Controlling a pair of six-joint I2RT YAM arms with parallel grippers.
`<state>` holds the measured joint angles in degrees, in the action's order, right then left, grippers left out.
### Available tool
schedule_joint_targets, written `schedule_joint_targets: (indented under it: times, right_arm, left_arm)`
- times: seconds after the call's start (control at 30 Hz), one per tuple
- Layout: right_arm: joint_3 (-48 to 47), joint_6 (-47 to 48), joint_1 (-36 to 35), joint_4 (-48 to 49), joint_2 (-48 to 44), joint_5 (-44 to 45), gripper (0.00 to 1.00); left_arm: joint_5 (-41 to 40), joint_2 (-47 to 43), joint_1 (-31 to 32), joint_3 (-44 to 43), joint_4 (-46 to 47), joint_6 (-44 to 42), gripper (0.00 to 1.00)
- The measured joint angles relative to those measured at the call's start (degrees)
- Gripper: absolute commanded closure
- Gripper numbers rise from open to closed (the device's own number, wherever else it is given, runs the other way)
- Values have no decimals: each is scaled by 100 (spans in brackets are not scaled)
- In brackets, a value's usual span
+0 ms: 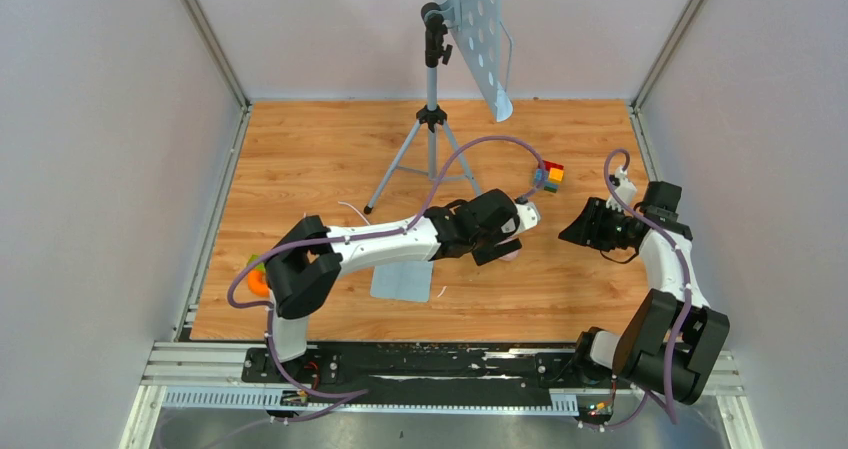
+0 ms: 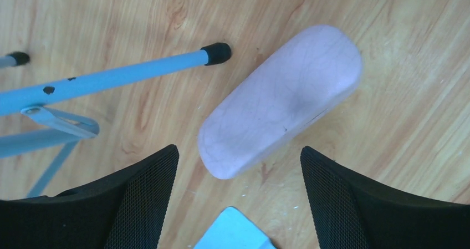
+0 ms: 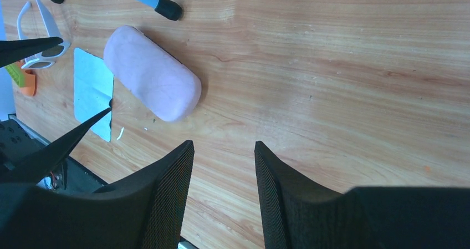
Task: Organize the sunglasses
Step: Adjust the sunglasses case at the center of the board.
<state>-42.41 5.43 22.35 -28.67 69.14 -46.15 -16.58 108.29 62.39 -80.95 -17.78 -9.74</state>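
My left gripper [image 2: 237, 148] hangs spread wide over the smooth pale pink oval case [image 2: 280, 102]; closing off-centre could squirt it sideways

We look down on the whole table [image 1: 300, 149] from above and behind the arm bases, well back. Behind the left gripper [image 2: 238, 149] we hang close over the pink case [image 2: 280, 102], facing down. Behind the right gripper [image 3: 223, 143] we sit farther off, sharing that case at ten o'clock.

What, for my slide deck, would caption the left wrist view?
Open left gripper above the closed pink case on the wooden table, tripod leg alongside.
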Motion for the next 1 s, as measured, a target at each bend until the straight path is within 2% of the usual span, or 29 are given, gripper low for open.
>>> schedule_joint_targets:
  times: [0.13,0.27,0.4,0.53,0.77,0.87,1.0]
  right_arm:
    - [0,4,31,0,17,-48,50]
    - [0,15,68,0,17,-120,49]
    - [0,22,118,0,13,-184,49]
    - [0,28,170,0,11,-238,49]
    - [0,39,214,-2,17,-330,49]
    - [-4,42,221,-2,44,-363,49]
    - [-7,42,221,-2,85,-380,49]
  left_arm:
    - [144,234,-13,-188,-197,-933,6]
    - [627,640,-120,-518,-413,-1521,5]
    - [1283,1143,-352,-1241,-883,-1912,6]
    - [1777,1335,-527,-1528,-1032,-2061,8]
    - [2389,1364,-592,-1427,-1482,-2094,9]
    - [2284,1342,-568,-1263,-1423,-2074,11]
    - [2138,1290,-507,-933,-1346,-2033,17]
